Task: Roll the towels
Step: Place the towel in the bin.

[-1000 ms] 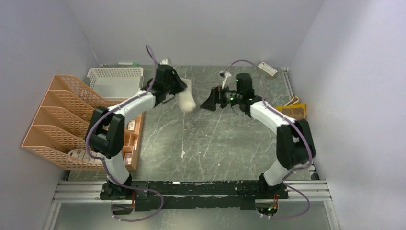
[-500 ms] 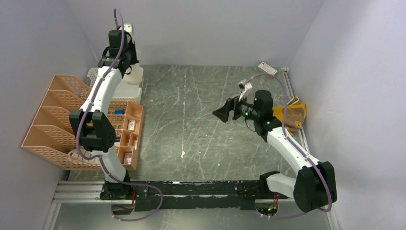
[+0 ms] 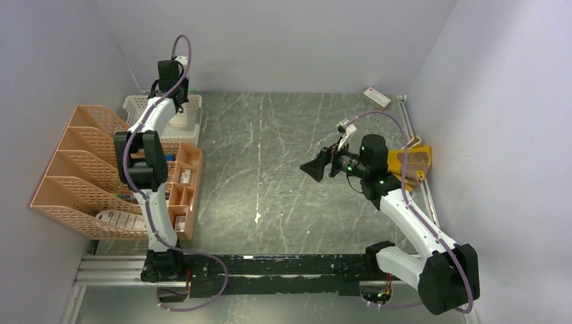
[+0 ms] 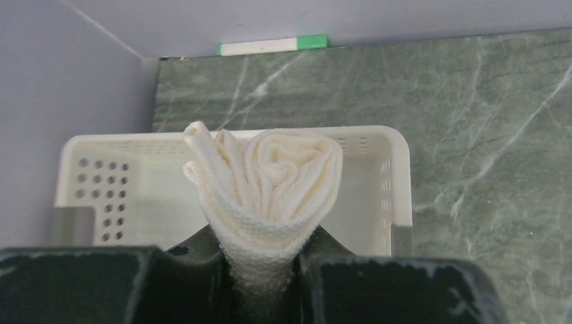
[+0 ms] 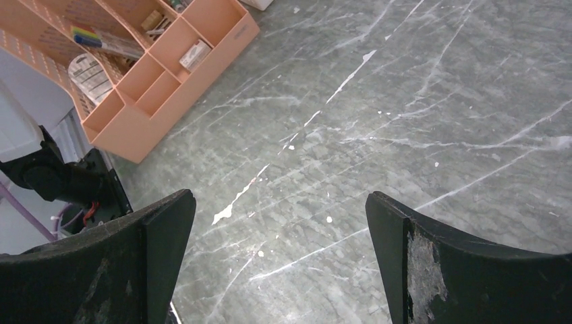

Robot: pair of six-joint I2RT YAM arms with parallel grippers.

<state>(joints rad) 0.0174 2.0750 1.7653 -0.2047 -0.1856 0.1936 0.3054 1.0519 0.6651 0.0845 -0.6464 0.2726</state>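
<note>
Green marbled tabletop (image 3: 270, 175) is enclosed by plain grey walls. An orange desk organizer (image 3: 74, 169) stands at the far left, with a white perforated basket (image 4: 398, 175) just behind it. The left tool (image 4: 263, 260) is clamped narrowly on the off-white towel (image 4: 270, 182). This towel is rolled, its spiral end faces the wrist camera, and it is positioned over the basket; contact with the basket cannot be determined. The right tool (image 5: 280, 223) is above bare tabletop at mid-right, jaws fully spread, holding nothing. The mustard-yellow bag (image 3: 413, 160) lies at the right edge, partly hidden by the right arm. A small white-and-red box (image 3: 376, 98) rests in the far right corner.
</note>
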